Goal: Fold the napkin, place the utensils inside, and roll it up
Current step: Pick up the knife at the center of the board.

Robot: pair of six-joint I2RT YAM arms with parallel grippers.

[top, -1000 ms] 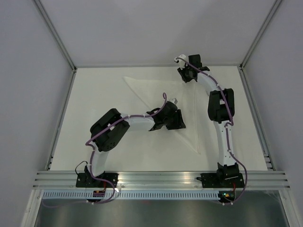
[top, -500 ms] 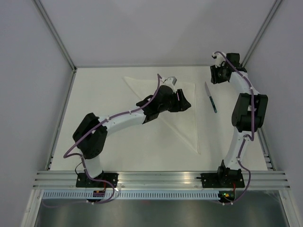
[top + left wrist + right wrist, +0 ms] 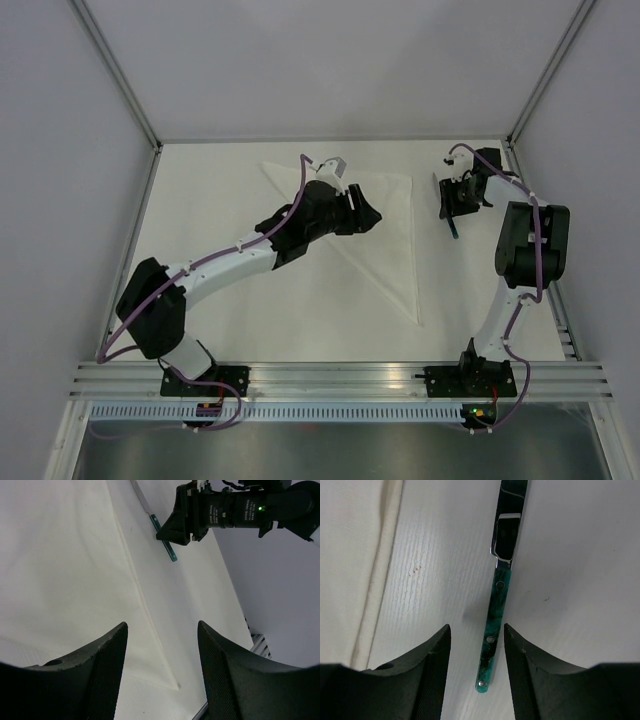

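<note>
The napkin [image 3: 395,250] lies flat as a white folded triangle in the middle of the table; it also shows in the left wrist view [image 3: 65,570]. One knife with a silvery blade and teal-green handle [image 3: 493,630] lies on the bare table just right of the napkin's edge [image 3: 370,555]. My right gripper [image 3: 476,630] is open and low over the knife, with the handle between its jaws. In the top view the right gripper [image 3: 457,198] covers the middle of the knife [image 3: 452,229]. My left gripper [image 3: 363,213] hovers open and empty over the napkin's far part [image 3: 162,625].
The left wrist view shows the right gripper [image 3: 200,515] over the knife [image 3: 164,537]. White walls and metal rails [image 3: 540,260] bound the table; the right rail is close to the right arm. A metal rail [image 3: 340,378] runs along the near edge.
My right gripper swung from the far right corner toward me and came in low over the knife. My left arm stretched out, carrying its gripper farther back and a little left over the napkin.
</note>
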